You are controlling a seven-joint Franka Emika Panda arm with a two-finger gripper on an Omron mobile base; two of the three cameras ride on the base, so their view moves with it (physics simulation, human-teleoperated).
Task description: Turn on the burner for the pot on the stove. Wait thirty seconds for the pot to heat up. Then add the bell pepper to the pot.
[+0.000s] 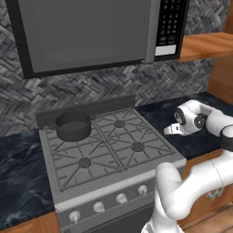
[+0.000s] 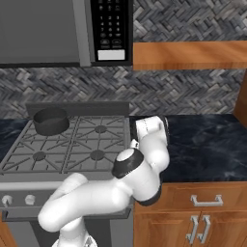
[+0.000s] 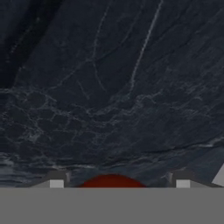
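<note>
**Pepper Framed Between Spread Fingers Beside the Range**

White arm links crowd the foreground of the left base view, the hand reaching low over the dark marble counter [image 1: 159, 113] just right of the stove [image 1: 109, 145]. At the back-left burner the pot [image 1: 73, 125] is seen, well apart from the hand.

From the right base view, the wrist is bent down at the stove's right edge; the pot [image 2: 50, 120] sits far left.

Through the hand view, the bell pepper [image 3: 113, 181] is shown between the two fingertips [image 3: 56, 180], the gripper [image 3: 116, 183] spread and not yet clamped. A centred, gentle squeeze is advised, since a rounded pepper may be squirted sideways.
</note>
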